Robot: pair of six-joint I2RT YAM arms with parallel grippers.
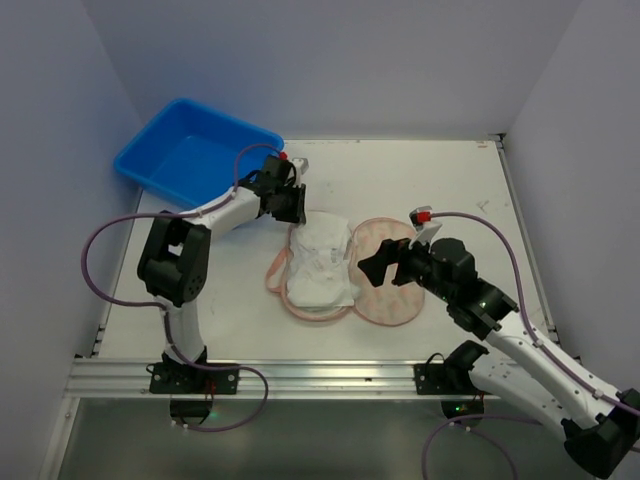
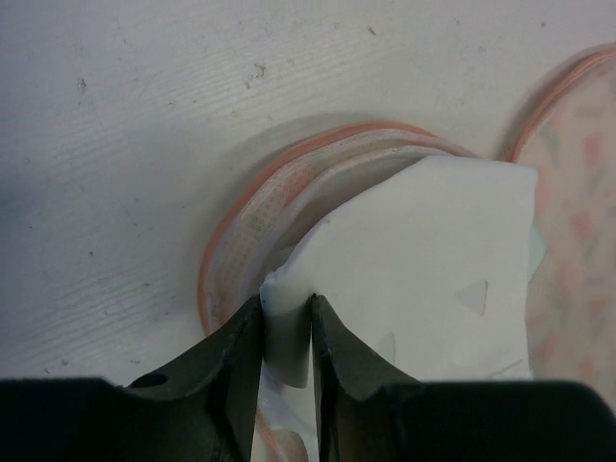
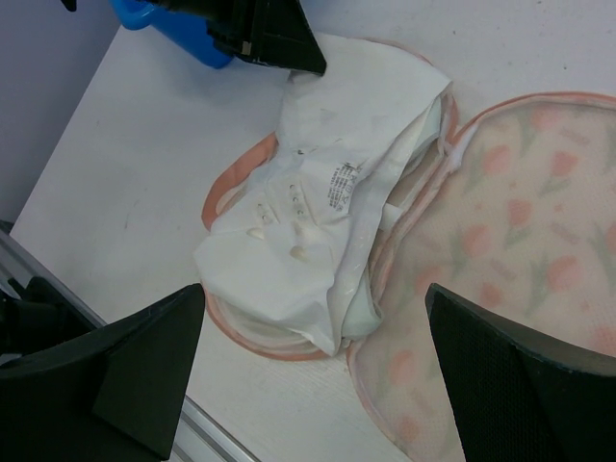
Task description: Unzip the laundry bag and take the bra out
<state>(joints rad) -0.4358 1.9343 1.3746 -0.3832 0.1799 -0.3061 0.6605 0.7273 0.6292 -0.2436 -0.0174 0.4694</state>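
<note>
White table (image 1: 430, 170), centre: laundry bag (image 3: 539, 250) unzipped, lying open; bra (image 3: 269, 279) on its left half, printed label (image 3: 339, 183) too small to read. Left jaws clamped on bra edge; right jaws apart, above bag.

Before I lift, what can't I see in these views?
Left wrist view: bra's near end, behind the claw and cut off below.
Right wrist view: laundry bag's right side, cut off; bra's label print, too small.
</note>
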